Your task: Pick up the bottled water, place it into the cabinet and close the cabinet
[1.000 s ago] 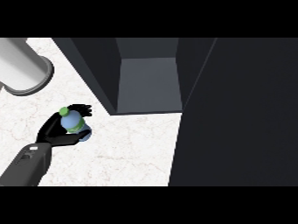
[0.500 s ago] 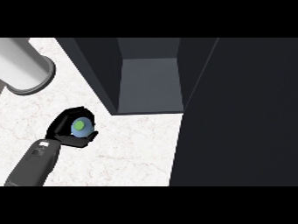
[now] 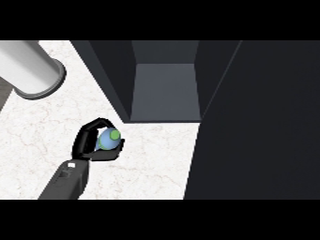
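While the head view looks steeply down, one robot hand (image 3: 98,143) shows at lower left, its grey forearm coming in from the bottom edge. By its side of the view it is the left one; no right hand appears anywhere. Its black fingers and thumb are curled round the bottled water (image 3: 110,137), seen from above as a blue round with a green cap, so the bottle is grasped and sits in the hand, over the pale marbled bench (image 3: 31,126). I judge the hold is from the side and upright so the bottle can go in standing. The cabinet (image 3: 166,89) lies just beyond and to the right of the hand, its grey interior open toward the bench, apart from the bottle. The broad dark panel (image 3: 266,122) filling the right side looks like the swung-open door, though its hinge line cannot be made out. A pale cylinder with a grey rim (image 3: 31,70) stands at upper left, well apart from the hand. Count: one hand in view, one bottle, one cabinet opening, one cylinder. Task standing, as judged: bottle picked up, not yet inside, door not yet closed.
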Controlling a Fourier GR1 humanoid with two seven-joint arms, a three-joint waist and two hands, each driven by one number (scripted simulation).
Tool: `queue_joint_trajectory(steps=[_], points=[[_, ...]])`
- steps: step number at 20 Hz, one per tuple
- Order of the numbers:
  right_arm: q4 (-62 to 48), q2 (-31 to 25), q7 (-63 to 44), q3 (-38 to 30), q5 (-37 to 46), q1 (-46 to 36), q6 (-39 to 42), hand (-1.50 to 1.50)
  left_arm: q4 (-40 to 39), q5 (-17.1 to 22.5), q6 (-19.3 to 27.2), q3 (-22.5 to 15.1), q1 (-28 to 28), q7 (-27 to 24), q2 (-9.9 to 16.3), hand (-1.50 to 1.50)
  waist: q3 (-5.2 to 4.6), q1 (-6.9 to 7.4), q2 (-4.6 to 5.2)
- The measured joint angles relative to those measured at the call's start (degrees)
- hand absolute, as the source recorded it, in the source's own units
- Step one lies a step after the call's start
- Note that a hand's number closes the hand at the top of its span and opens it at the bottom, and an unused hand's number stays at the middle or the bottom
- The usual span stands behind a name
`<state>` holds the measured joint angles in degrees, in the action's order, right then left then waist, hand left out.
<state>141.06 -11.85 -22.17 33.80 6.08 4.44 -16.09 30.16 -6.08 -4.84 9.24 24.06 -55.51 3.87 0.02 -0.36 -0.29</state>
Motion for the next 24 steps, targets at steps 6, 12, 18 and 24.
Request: queue_joint_trajectory(steps=[6, 12, 18, 24], points=[[0.2, -0.3, -0.6, 0.2, 0.2, -0.5, -0.8, -1.50, 8.3, 9.7, 4.1, -7.6, -2.1, 4.8, -2.9, 1.50, -0.02, -0.01, -0.10], [0.4, -1.5, 0.7, 1.5, 0.4, 1.3, -1.4, -1.50, 19.6, 19.6, 8.8, -17.0, -3.2, 13.9, -3.6, 1.50, -0.01, -0.11, -0.10], [0.4, -2.1, 2.4, 1.2, 0.2, 2.2, -1.5, -1.50, 28.9, 23.9, 17.2, -23.8, -1.0, 23.8, -3.8, 1.50, -0.02, -0.29, 0.02], [0.5, -2.2, 2.9, 1.4, -0.1, 2.7, -1.5, -1.50, 30.8, 25.8, 25.6, -28.4, 4.5, 29.3, -3.9, 1.50, -0.02, -0.46, 0.16]])
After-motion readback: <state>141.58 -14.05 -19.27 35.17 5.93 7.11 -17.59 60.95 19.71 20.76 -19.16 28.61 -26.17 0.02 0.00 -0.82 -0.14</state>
